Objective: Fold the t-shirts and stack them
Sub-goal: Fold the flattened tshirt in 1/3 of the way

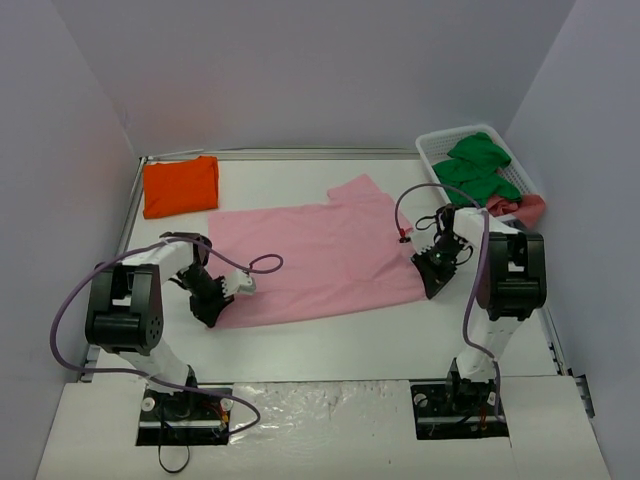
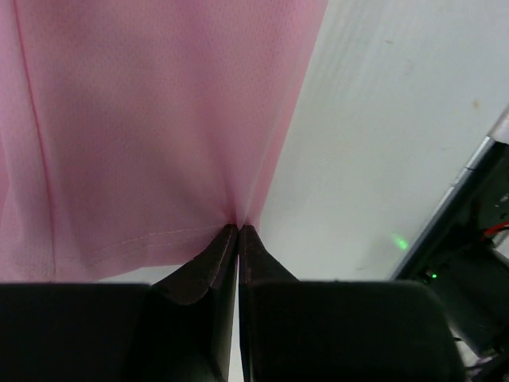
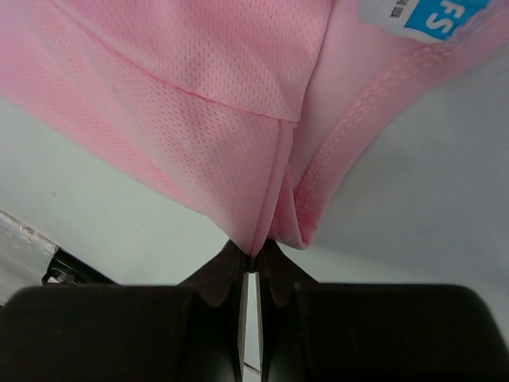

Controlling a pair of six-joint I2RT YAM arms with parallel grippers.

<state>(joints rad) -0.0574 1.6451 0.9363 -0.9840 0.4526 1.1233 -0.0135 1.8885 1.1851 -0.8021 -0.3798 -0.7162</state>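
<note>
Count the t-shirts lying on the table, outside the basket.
2: the pink t-shirt spread mid-table, the orange t-shirt folded far left. Others may hide in the basket.

Plain pale-lilac walls enclose the white table from nine through twelve to three o'clock, under soft even light.

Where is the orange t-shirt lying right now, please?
In the top view the orange t-shirt lies folded at the far left corner of the table, just left of the spread pink t-shirt.
</note>
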